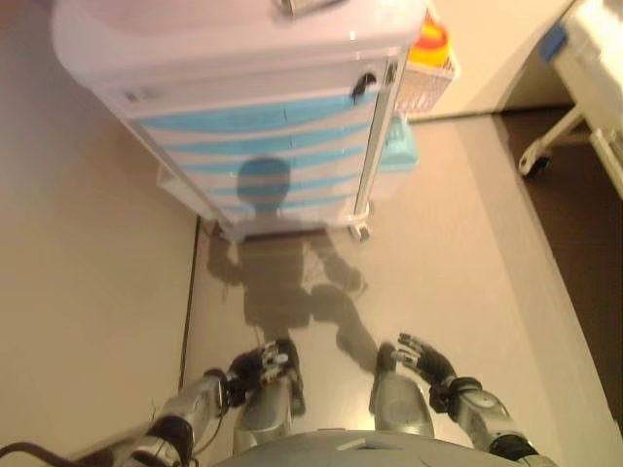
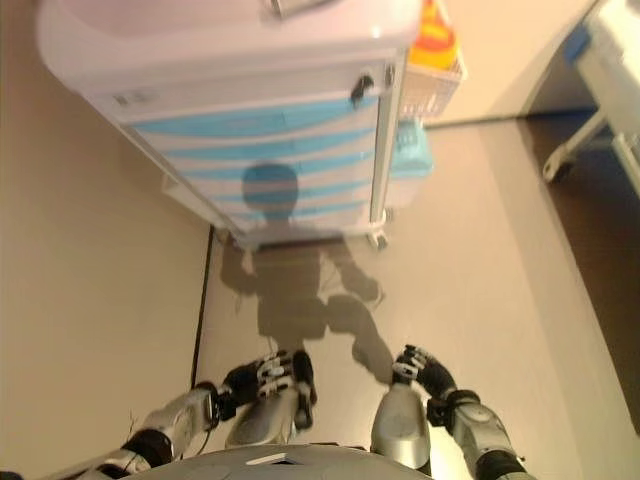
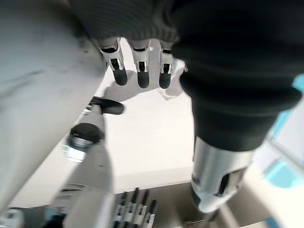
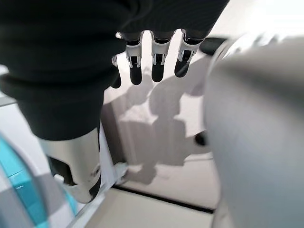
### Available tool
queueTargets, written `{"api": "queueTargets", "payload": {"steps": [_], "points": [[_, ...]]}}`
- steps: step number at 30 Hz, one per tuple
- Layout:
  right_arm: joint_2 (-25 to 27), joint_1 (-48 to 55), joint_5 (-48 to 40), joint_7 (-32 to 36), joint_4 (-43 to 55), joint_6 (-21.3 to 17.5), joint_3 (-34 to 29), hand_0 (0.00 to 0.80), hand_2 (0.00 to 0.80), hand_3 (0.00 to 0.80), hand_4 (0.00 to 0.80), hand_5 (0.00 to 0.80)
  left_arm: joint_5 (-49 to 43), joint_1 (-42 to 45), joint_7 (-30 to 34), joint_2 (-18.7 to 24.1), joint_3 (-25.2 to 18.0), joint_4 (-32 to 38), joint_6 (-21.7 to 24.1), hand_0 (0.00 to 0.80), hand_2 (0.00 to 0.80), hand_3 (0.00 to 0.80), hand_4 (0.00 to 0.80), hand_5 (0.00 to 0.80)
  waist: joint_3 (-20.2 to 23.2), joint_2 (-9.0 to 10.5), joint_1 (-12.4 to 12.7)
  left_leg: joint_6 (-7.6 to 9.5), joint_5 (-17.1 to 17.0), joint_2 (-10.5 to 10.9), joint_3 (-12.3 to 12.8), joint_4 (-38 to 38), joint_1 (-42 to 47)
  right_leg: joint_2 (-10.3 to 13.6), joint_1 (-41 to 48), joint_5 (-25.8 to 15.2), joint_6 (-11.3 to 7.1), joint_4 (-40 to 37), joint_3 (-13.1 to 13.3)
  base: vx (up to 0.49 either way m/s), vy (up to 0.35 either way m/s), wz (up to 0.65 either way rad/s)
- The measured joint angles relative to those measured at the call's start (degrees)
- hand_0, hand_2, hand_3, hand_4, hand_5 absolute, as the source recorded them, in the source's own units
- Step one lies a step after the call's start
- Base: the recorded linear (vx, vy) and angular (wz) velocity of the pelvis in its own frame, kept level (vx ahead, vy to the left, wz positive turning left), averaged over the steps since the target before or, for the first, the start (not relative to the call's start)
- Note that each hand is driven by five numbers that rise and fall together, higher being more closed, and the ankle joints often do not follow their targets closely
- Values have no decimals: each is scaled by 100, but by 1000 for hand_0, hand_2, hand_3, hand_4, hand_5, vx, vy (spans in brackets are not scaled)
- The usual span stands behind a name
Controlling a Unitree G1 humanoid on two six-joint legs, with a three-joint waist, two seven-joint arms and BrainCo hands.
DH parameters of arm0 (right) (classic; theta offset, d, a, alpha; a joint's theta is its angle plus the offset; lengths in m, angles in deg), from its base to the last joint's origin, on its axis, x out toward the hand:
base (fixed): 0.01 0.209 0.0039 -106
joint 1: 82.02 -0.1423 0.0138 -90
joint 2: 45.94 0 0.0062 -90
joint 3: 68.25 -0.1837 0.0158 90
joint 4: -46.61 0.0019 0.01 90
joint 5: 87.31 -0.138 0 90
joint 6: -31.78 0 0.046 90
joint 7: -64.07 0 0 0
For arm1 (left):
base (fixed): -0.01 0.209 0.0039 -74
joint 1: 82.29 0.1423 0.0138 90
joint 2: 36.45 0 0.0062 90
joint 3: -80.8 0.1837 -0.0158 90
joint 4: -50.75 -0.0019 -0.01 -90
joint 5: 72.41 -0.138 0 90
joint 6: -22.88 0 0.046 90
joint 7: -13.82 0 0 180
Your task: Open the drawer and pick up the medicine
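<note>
My left hand (image 1: 261, 366), right hand (image 1: 421, 358) low, fingers relaxed, empty. Cart (image 1: 243, 88) drawers all closed, medicine unseen; nothing started.

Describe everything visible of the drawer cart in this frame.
The cart is pale plastic with a smooth white top and a front of stacked blue-and-white drawers, all shut. A dark knob sits near its upper right corner, a white basket hangs on its right side, and a caster rests on the floor. Neither hand touches it.

No legible text, only a blurred label (image 1: 144, 95) on the cart (image 1: 243, 58)
</note>
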State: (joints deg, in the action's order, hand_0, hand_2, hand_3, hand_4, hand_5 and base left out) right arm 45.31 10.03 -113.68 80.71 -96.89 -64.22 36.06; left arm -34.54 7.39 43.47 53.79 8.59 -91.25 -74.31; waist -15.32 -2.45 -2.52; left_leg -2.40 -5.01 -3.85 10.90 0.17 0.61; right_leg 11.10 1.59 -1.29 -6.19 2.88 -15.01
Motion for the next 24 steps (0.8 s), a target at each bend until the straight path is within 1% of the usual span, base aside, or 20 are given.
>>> {"api": "queueTargets", "payload": {"steps": [2,4,7,9,13,18,21,24], "points": [[-110,67,-11,83,-256,2,6,0,0,0,0,0,208,166,49,-146,-161,-201,49,0,0,0,0,0,237,1,71,-29,-66,-6,-9,202,187,-77,164,0,0,-123,-40,49,-88,5],[-193,137,-199,210,-521,-21,-30,0,0,0,0,0,342,261,163,-251,-211,-469,314,0,0,0,0,0,464,21,124,-37,-142,-8,-73,358,287,-94,285,-1,-2,-253,-145,21,-57,16],[-284,165,-394,349,-749,-56,-47,0,0,0,0,0,499,307,243,-285,-254,-724,570,0,0,0,0,0,624,82,198,-47,-193,-12,-182,506,370,-100,400,32,-19,-304,-277,7,-46,20],[-316,175,-552,467,-838,-73,-54,0,0,0,0,0,500,295,367,-285,-250,-769,747,0,0,0,0,0,661,102,264,-46,-196,-12,-195,507,373,-102,417,32,-19,-304,-293,-7,-33,6],[-455,196,-980,754,-961,-169,-105,0,0,0,0,0,584,389,454,-302,-250,-848,973,0,0,0,0,0,780,130,256,-42,-196,-6,-220,502,424,-103,473,35,-12,-310,-300,-5,-8,3],[-538,278,-1349,1108,-962,-340,-110,0,0,0,0,0,958,410,626,-347,-254,-847,1017,0,0,0,0,0,930,159,250,-38,-192,-10,-190,518,484,-95,509,56,-2,-297,-281,-4,-4,-2],[-537,401,-1580,1257,-949,-456,-112,0,0,0,0,0,1071,437,758,-349,-253,-834,1119,0,0,0,0,0,1031,175,247,-38,-192,-12,-184,520,514,-92,533,57,-3,-298,-277,0,0,0],[-531,469,-1656,1386,-924,-510,-111,0,0,0,0,0,1110,458,849,-350,-247,-822,1127,0,0,0,0,0,1074,194,239,-38,-192,-13,-181,522,571,-91,584,62,-9,-301,-272,0,0,0]]}}
